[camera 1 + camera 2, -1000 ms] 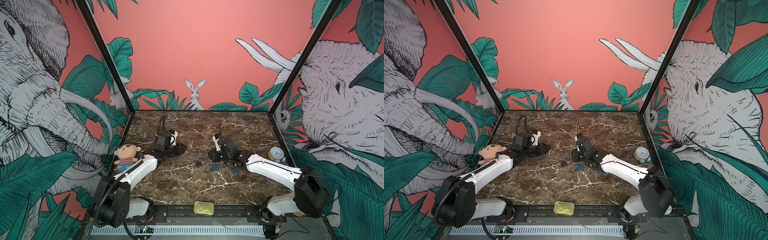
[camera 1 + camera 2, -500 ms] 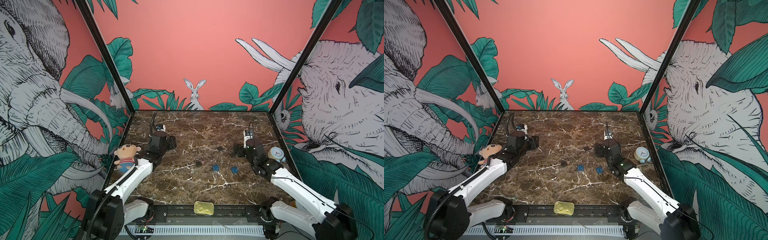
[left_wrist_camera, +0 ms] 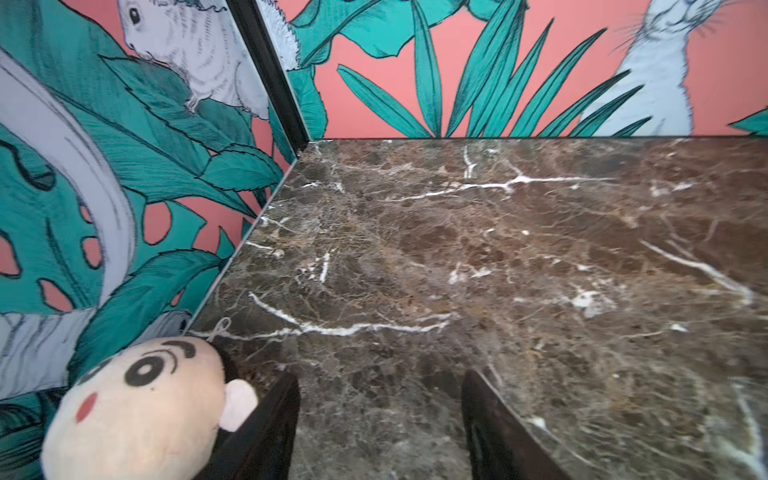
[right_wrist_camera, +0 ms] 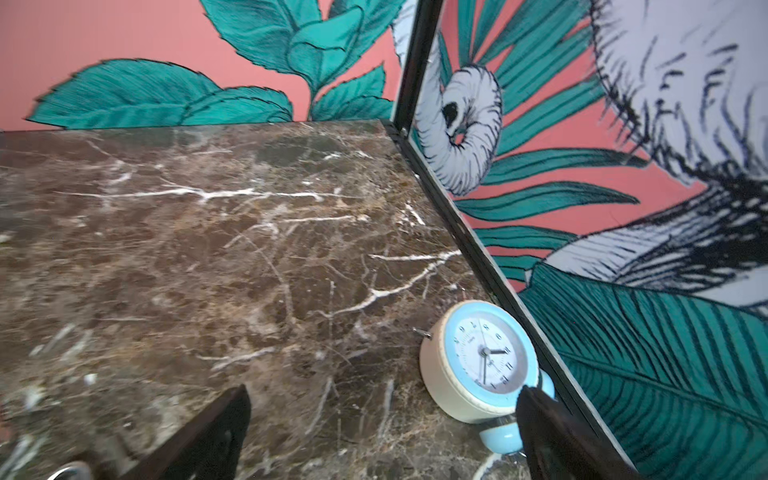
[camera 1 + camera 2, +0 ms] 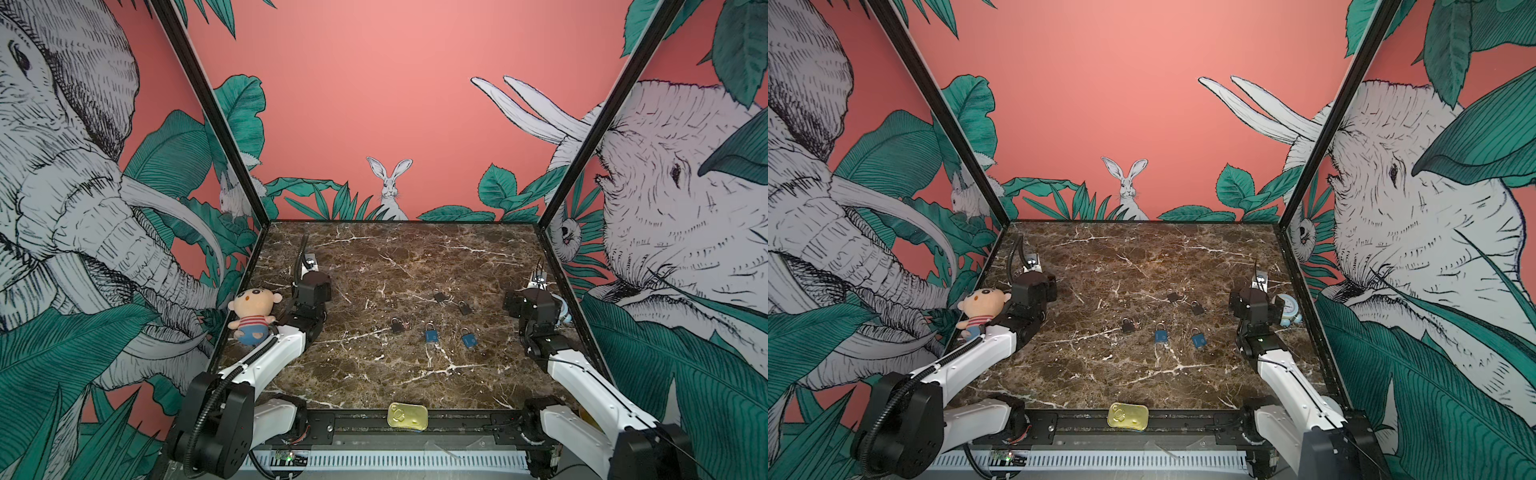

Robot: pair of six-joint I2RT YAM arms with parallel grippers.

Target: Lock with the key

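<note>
Padlocks lie mid-table, well apart from both arms: dark padlock (image 5: 397, 325), second dark padlock (image 5: 439, 296), third dark padlock (image 5: 464, 307), blue padlock (image 5: 431, 334), second blue padlock (image 5: 469, 340). Key: cannot pick it out in either top view, too small. Neither wrist view shows the locks, save a bit of one shackle at the edge of the right view. Shackles open or closed: cannot tell.

Left gripper (image 3: 378, 386) has its jaws part open with nothing between them. It is at the left edge of the table (image 5: 374, 374), its fingers clear of the plush doll (image 5: 253, 309). Right gripper (image 4: 384, 395) is spread wide and empty, at the right edge, one finger just beside the clock (image 4: 482, 357). Tin (image 5: 407, 415) sits on the front rail, clear of the locks.

Risks, as I judge them:
- Key not located, so a reach may target the wrong lock or bare marble. Dark locks blend into the brown stone, which makes it worse.
- Locks are small and near each other. Wide jaws coming down on one likely nudge a neighbour, the blue pair especially.
- Thin key lying flat on hard marble probably skids away instead of lifting.
- Left arm swinging inward may drag the doll into the work area. Right finger may tip the clock.
- Lock needs holding while the key turns; unheld, it likely spins on the smooth top.
- Both arms converging on one small cluster could clash.
</note>
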